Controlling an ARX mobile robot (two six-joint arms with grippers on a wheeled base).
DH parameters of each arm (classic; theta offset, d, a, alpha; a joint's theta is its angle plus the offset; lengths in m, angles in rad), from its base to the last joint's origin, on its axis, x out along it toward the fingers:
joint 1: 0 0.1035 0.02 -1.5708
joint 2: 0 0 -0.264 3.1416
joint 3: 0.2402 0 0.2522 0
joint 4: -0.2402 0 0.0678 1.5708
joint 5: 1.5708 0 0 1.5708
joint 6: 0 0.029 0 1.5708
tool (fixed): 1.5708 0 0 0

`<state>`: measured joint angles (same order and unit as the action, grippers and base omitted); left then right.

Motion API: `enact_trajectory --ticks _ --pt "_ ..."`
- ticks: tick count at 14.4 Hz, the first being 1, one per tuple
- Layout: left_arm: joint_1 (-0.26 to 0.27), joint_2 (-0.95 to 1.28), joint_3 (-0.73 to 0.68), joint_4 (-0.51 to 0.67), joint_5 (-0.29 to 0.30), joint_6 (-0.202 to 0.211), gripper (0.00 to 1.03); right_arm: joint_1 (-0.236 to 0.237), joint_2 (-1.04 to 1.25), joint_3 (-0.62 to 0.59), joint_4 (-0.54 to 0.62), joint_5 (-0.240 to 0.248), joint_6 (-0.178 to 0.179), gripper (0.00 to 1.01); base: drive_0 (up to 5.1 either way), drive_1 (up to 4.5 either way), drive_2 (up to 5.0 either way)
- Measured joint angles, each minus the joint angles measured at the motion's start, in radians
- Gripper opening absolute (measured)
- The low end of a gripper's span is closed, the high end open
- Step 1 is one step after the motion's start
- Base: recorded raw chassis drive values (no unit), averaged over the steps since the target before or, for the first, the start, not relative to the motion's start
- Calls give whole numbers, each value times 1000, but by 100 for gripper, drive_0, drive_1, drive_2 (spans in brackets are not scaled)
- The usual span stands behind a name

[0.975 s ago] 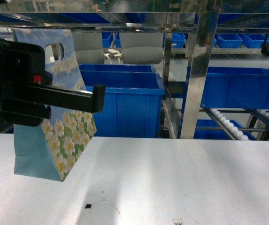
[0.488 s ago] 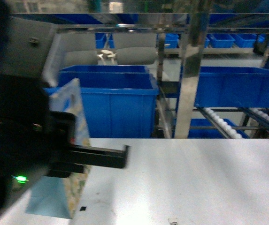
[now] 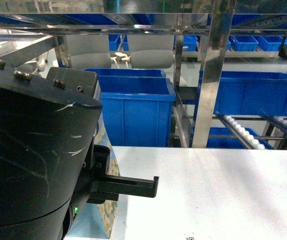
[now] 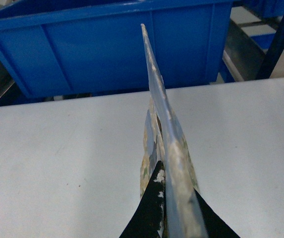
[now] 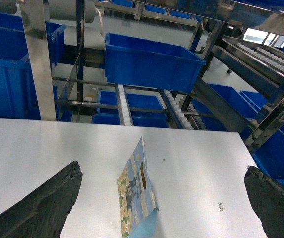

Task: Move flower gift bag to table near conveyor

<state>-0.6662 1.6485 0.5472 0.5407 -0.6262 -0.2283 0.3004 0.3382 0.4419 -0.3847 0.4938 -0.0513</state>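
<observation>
Left gripper [image 4: 174, 184]: in the left wrist view two dark fingers [image 4: 146, 218] sit tight on either side of the flower gift bag [image 4: 156, 94]. The bag's thin top edge runs straight ahead out from between them. The jaws press the paper. The gap between them is very narrow.

In the head view the bulky black left arm [image 3: 33, 160] fills the left side. One finger [image 3: 133, 186] sticks out to the right. Only a sliver of the bag [image 3: 107, 215] shows, just below that finger and mostly hidden behind the arm.

Right gripper [image 5: 161, 168]: jaws wide apart, holding nothing. Its two dark fingers [image 5: 47, 206] show at the lower corners of the right wrist view.

The bag [image 5: 132, 193] stands upright on the table [image 5: 57, 144], ahead of and between the right gripper's fingers, touching neither. The daisy face, the oval handle cut-out and the dark print face left. The pale blue side is at the bottom of the view.

The conveyor [image 5: 124, 106], steel frames with white rollers, lies beyond the table's far edge, further ahead of the right gripper than the bag. Blue bins [image 5: 151, 64] sit on and around it. In the left wrist view a blue bin [image 4: 107, 49] sits straight ahead of the left gripper, past the table edge.
</observation>
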Motion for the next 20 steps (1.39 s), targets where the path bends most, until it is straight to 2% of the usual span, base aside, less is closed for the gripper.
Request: enact_trajectory --ticks 1,3,5,7,10,13,16,18,20 --pt "11 8 -6 11 1 2 2 0 0 0 0 0 0 98 0 0 0" --pt "18 40 -22 81 -3 66 2 0 0 0 0 0 0 98 0 0 0" --pt "23 63 -43 92 -5 102 2 0 0 0 0 0 0 98 0 0 0" --pt "18 87 -62 93 -15 105 2 0 0 0 0 0 0 98 0 0 0" --pt "-8 90 -48 17 -34 98 2 0 0 0 0 0 0 98 0 0 0" --pt "-19 69 -48 -68 -16 67 3 0 0 0 0 0 0 98 0 0 0" --pt "-14 9 -48 -127 14 42 39 0 0 0 0 0 0 98 0 0 0" --pt "36 -50 -48 -140 56 26 88 0 0 0 0 0 0 98 0 0 0" --pt "66 -66 -48 -131 73 33 100 0 0 0 1 0 0 98 0 0 0"
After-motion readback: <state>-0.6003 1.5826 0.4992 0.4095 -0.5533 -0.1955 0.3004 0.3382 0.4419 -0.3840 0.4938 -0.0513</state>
